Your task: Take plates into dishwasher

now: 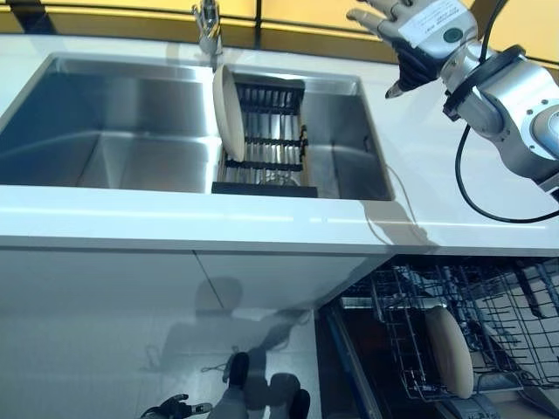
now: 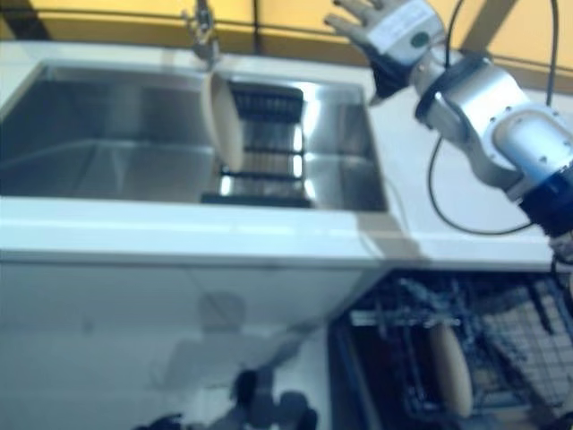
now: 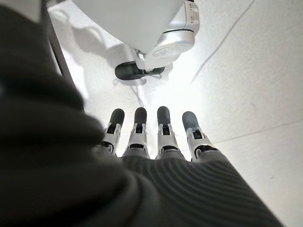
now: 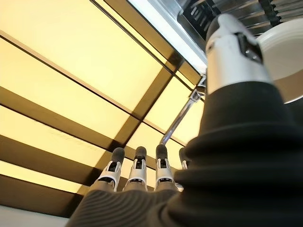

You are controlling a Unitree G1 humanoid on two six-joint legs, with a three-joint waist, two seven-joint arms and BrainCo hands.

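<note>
right hand (image 1: 417,35) fingers spread (empty), above counter edge (image 1: 410,131) | plate (image 1: 228,112) upright in sink rack (image 1: 272,131)

— What is lying around the work area?
— A white countertop (image 1: 262,223) is running around a steel sink (image 1: 105,131), with a faucet (image 1: 208,26) standing behind it.
— And beyond?
— A yellow wall with dark bands (image 4: 71,71) is glowing; a pale floor (image 3: 246,71) is shining below.

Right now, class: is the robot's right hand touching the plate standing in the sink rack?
Apart. The left eye view shows the right hand open above the counter, with bare sink between it and the plate.
</note>
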